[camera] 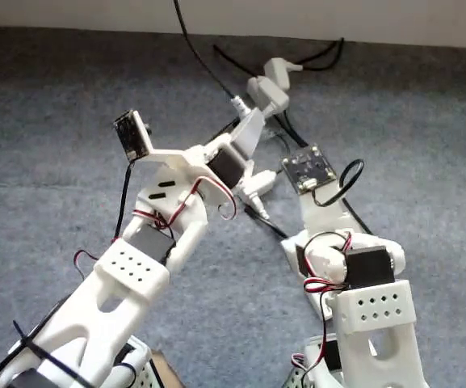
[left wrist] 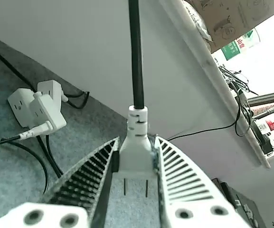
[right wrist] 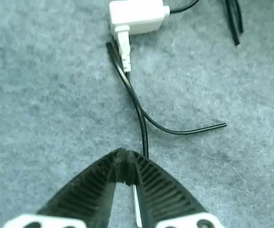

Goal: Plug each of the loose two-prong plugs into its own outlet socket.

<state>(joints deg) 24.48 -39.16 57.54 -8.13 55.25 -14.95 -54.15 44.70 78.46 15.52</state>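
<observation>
Counter (camera: pixel 55 121): grey carpet, carrying white sockets (left wrist: pixel 34 107) near the wall, one already occupied. Left gripper (left wrist: pixel 137 141): jaws clamped on plug (left wrist: pixel 137 154), held off the counter, probably for lining up with a socket. Right gripper (right wrist: pixel 126 164): jaws together, low over a black cord (right wrist: pixel 141 118).

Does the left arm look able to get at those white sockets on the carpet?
Probably yes: its fingers grip a plug, and bare carpet lies between them and the sockets; black cables trail alongside.
</observation>
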